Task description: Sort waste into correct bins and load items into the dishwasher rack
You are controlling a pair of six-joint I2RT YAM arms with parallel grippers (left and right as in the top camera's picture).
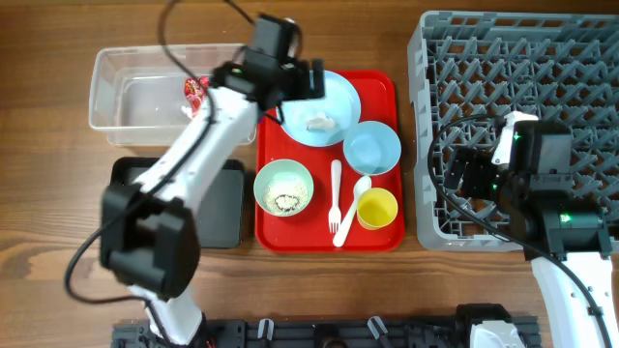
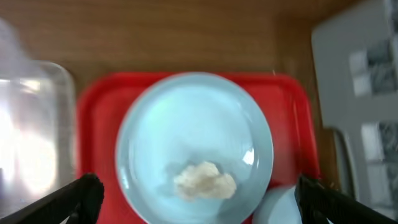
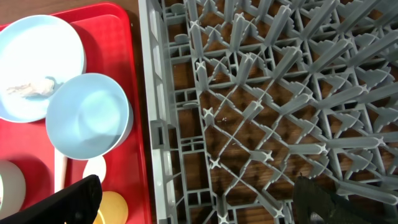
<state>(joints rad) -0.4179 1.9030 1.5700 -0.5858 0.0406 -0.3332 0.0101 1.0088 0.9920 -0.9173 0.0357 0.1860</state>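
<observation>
My left gripper (image 1: pixel 311 79) (image 2: pixel 199 202) hangs open and empty over the light blue plate (image 1: pixel 334 97) (image 2: pixel 193 118), which carries a white crumpled lump (image 1: pixel 320 124) (image 2: pixel 204 180). The plate sits on the red serving tray (image 1: pixel 379 85) beside a light blue bowl (image 1: pixel 372 148) (image 3: pixel 89 116), a pale green bowl (image 1: pixel 283 188) with crumbs, a yellow cup (image 1: pixel 377 208) (image 3: pixel 112 208), a white fork (image 1: pixel 336 184) and a spoon (image 1: pixel 350 208). A red wrapper (image 1: pixel 194 90) lies in the clear tub (image 1: pixel 145 92). My right gripper (image 1: pixel 466 172) (image 3: pixel 199 202) is open above the dishwasher rack's (image 1: pixel 542 58) (image 3: pixel 261 93) left edge.
The shallow black tray (image 1: pixel 227 208) lies in front of the clear tub, left of the red tray and partly under my left arm. The tub's corner (image 2: pixel 31 124) shows in the left wrist view. Bare wooden table runs along the front.
</observation>
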